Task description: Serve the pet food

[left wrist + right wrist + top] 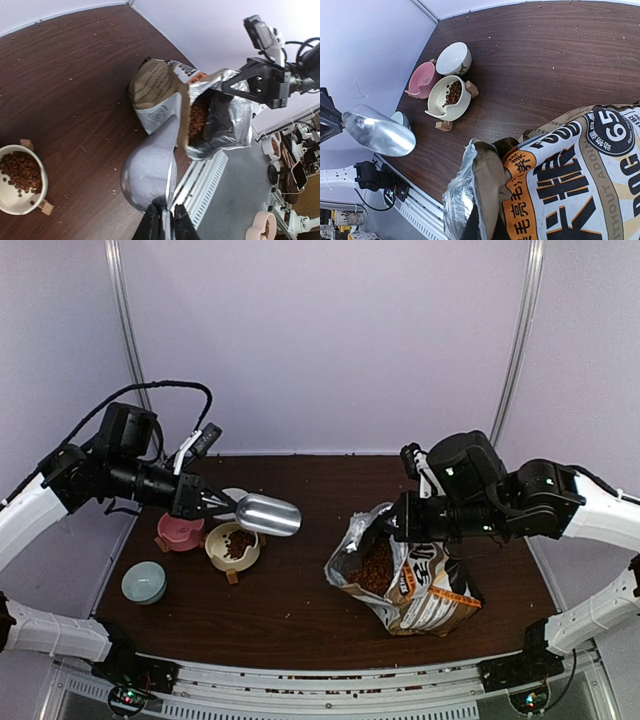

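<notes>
Bowls: four, pet food in cream bowl. Bag: one, pet food inside, pinched by right gripper. Scoop: one, clamped by left gripper.

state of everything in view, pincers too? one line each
left pincer: shut on the scoop handle
right pincer: shut on the bag rim
scoop: held off the table, contents not visible
bag: open, pet food inside
cream bowl: partly filled with pet food
pink bowl: empty
white bowl: empty
blue bowl: looks empty
</notes>
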Robot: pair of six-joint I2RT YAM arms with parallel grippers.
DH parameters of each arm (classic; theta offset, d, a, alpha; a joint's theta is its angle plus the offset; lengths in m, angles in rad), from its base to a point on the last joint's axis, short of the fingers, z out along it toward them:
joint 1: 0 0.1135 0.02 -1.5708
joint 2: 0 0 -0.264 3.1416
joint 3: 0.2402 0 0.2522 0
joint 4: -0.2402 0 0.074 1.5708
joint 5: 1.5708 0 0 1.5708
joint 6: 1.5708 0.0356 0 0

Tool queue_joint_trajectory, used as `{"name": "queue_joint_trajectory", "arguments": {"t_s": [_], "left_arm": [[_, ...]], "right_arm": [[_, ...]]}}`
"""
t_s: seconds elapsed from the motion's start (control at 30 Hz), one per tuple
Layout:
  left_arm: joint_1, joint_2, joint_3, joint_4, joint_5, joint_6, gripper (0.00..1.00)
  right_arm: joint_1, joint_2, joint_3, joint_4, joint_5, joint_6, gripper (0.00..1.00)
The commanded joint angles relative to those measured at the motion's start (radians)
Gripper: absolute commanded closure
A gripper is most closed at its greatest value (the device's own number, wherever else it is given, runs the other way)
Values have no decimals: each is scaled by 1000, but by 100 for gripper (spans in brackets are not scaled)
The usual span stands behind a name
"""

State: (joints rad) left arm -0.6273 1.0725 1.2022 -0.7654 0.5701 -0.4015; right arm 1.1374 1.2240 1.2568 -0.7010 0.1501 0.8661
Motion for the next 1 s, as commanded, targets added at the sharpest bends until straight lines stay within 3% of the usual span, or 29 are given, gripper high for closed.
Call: {"name": "queue_joint_trajectory", "arguments": {"t_s": [0.0,0.2,0.53,0.8,0.97], "left_arm": [[-103,-26,-14,124,27,-105,100],[-244,-46,-88,220,-51,-199,100],[-439,52,-226,394,-324,-359,100],[-596,219,-181,415,-754,-429,100],[-685,329,-46,313,-974,-431,100]], "right_arm": [[16,17,29,28,-2,-8,100],[44,52,27,40,0,5,100],[115,147,47,78,-4,30,100],[145,198,74,118,-17,14,100],[144,180,72,106,-31,0,100]]}}
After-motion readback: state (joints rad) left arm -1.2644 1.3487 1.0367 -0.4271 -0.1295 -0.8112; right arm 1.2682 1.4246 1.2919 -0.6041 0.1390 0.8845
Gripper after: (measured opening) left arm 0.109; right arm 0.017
